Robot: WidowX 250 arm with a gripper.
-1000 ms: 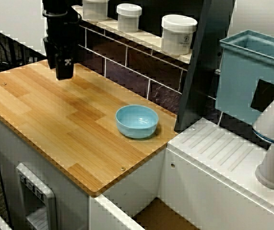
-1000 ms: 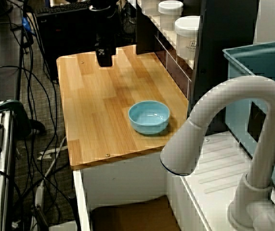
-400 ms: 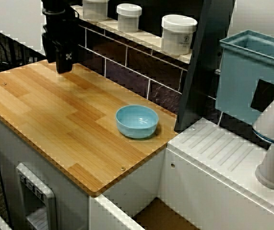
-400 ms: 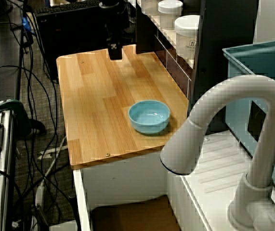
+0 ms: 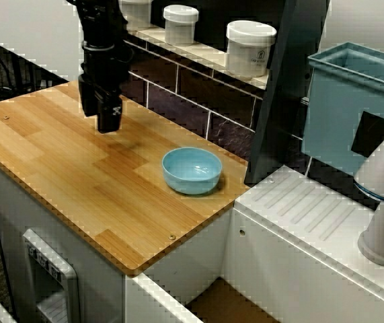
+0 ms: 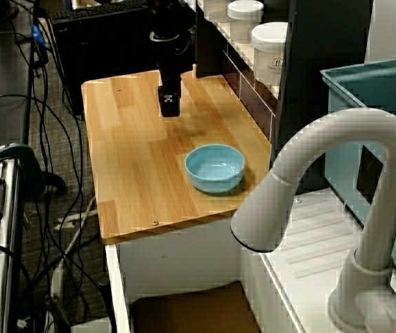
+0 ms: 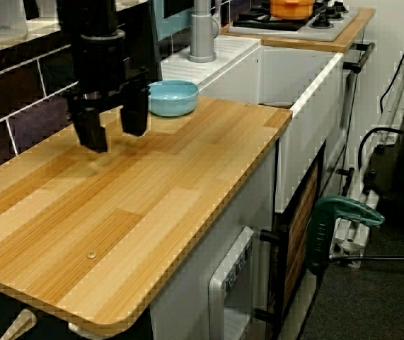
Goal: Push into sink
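The black gripper (image 5: 108, 116) hangs over the back left part of the wooden surface (image 5: 64, 168), close to the tiled wall, pointing straight down. In the low side view its two fingers (image 7: 93, 131) stand apart with clear space between them, so it is released and grasps nothing; the tips are just above the wood or touching it, which cannot be told. To its right, near the right edge of the surface, sits the small blue bowl (image 5: 192, 170), upright and empty, well apart from the gripper. Past that edge lies the sink (image 5: 228, 303), its white walls dropping to a brown floor, below and in front of the bowl. Right of it lies the ribbed white drainboard (image 5: 306, 208), with the white faucet (image 6: 336, 187) arching above.
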